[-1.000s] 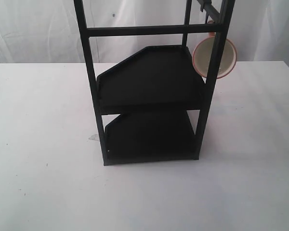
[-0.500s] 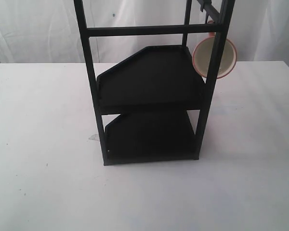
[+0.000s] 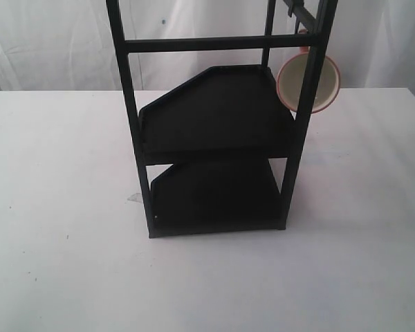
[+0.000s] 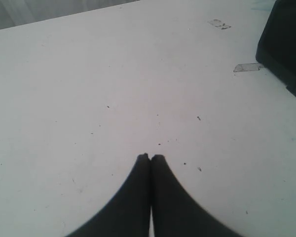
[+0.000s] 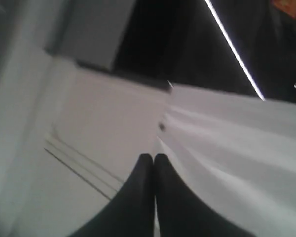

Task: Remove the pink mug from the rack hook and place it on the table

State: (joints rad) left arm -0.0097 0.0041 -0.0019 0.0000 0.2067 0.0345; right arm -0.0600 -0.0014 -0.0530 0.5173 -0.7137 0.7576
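The pink mug (image 3: 323, 81) hangs by its handle from the rack hook (image 3: 299, 10) at the top right corner of the tall black rack (image 3: 214, 131), its cream inside facing the exterior camera, partly behind the rack's front post. The rack stands on the white table (image 3: 62, 207). Neither gripper shows in the exterior view. My left gripper (image 4: 150, 157) is shut and empty, held above bare tabletop with a corner of the rack base (image 4: 286, 44) off to one side. My right gripper (image 5: 154, 156) is shut and empty, facing white drapery away from the mug.
White curtains (image 3: 48, 41) hang behind the table. Two bits of clear tape (image 4: 246, 67) lie on the tabletop near the rack's base. The rack's two black shelves (image 3: 218, 111) carry nothing.
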